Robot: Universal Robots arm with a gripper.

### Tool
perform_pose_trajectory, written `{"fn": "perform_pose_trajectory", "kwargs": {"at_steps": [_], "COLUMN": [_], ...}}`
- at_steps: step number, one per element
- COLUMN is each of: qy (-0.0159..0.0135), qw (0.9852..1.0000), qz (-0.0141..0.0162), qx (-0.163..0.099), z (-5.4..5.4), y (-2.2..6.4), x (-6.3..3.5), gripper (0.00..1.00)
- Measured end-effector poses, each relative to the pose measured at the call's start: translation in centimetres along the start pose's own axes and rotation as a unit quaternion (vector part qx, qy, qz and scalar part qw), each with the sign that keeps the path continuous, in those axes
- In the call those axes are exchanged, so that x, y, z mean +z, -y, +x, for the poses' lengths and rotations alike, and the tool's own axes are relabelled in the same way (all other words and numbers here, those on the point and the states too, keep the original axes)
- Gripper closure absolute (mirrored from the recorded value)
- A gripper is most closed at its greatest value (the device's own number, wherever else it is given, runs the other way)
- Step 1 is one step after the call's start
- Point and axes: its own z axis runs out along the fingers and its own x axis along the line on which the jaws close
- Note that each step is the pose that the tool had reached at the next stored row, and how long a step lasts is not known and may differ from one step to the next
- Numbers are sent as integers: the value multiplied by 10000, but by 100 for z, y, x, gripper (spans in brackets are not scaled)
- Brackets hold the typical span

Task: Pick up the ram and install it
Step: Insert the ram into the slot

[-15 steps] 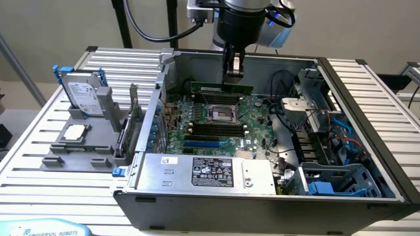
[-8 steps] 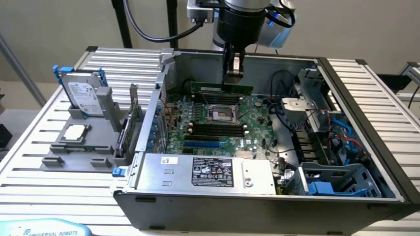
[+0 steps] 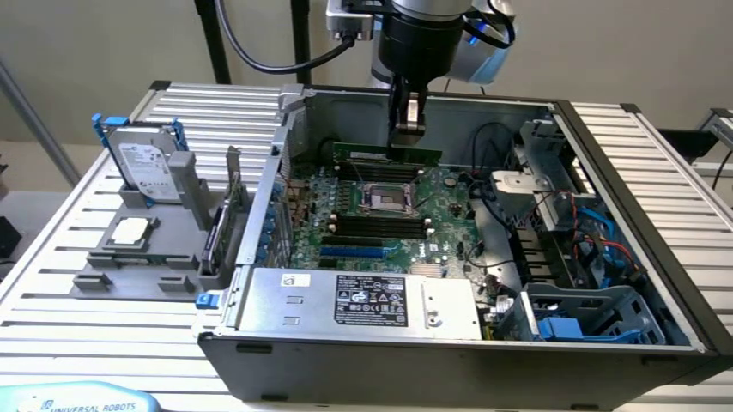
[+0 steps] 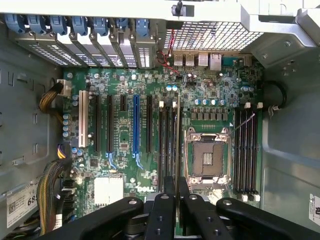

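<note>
Far left of the exterior view: a hard drive [image 3: 147,161] in a blue frame stands upright in a grey holder [image 3: 126,279] on the slatted table.
Next along: an expansion card [image 3: 218,245] stands on edge just outside the wall of the computer case [image 3: 458,378].
Inside the case, front: a silver power supply [image 3: 355,300] with a label lies beside the green motherboard [image 3: 343,245].
Centre: the gripper [image 3: 408,133] hangs over the far side of the board, nearly closed, pinching the ram [image 3: 366,155] by its upper edge.
Ram: it is held level and lengthwise, low over the board; whether it touches a slot cannot be told.
Wrist view: the black fingers [image 4: 167,210] clamp the ram [image 4: 178,135], seen edge-on, in line with the black slots [image 4: 167,145] beside the processor socket [image 4: 207,157].
Far right of the exterior view: loose cables [image 3: 596,245] and a blue drive bay [image 3: 596,313].
</note>
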Motion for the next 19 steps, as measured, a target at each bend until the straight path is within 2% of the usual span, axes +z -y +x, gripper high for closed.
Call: {"fn": "perform_pose_trajectory", "kwargs": {"at_steps": [8, 14, 19], "qy": [0, -7, -13], "qw": [10000, 10000, 10000], "qz": [0, 0, 1], "qx": [1, 0, 0], "z": [-28, -174, -213], "y": [0, 3, 7], "x": [16, 131, 224], "gripper": [87, 87, 87]}}
